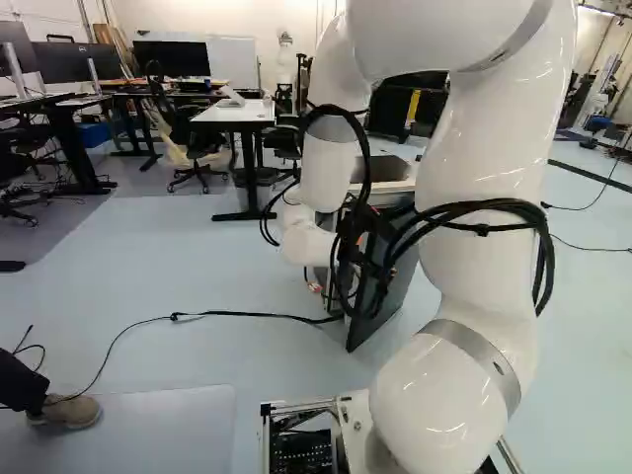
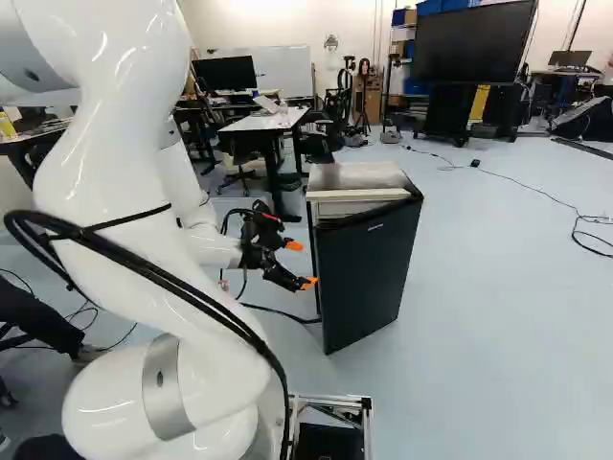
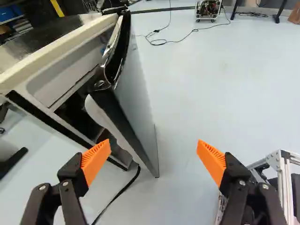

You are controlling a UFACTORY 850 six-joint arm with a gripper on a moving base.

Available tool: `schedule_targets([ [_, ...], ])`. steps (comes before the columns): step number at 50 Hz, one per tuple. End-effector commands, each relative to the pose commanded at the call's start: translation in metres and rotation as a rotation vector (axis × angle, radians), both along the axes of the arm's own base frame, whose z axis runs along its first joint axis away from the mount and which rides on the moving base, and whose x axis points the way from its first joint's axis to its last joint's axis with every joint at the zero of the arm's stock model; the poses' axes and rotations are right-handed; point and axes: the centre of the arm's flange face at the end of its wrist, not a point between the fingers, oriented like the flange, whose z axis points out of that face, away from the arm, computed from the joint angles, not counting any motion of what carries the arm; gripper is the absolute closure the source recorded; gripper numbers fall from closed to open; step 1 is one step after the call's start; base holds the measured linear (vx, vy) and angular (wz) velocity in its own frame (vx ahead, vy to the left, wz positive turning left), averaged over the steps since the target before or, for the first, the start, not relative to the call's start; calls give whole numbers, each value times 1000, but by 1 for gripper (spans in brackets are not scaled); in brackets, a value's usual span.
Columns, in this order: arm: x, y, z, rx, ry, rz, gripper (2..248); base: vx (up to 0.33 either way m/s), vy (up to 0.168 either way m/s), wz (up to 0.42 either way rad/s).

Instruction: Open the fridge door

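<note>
The fridge (image 2: 352,176) stands ahead, just right of the claw (image 2: 303,264), its door (image 3: 137,89) already ajar at the left edge. The claw is spread wide, pinching nothing, near that edge. The opening looks only partly done — swinging the door wide likely remains.

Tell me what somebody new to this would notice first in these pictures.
Probably the big white arm, rising right of the middle in the left base view. Next, the dark fridge door, near the middle of the right base view and standing ajar. Then the bright orange pads of the open gripper, at the door's free edge.
</note>
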Motion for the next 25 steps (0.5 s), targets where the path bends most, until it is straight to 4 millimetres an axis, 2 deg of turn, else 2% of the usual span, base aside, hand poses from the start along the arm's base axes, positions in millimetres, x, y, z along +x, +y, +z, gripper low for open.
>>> schedule_targets([
  [25,43,11,4,-16,-58,-28,3,0,0,0],
])
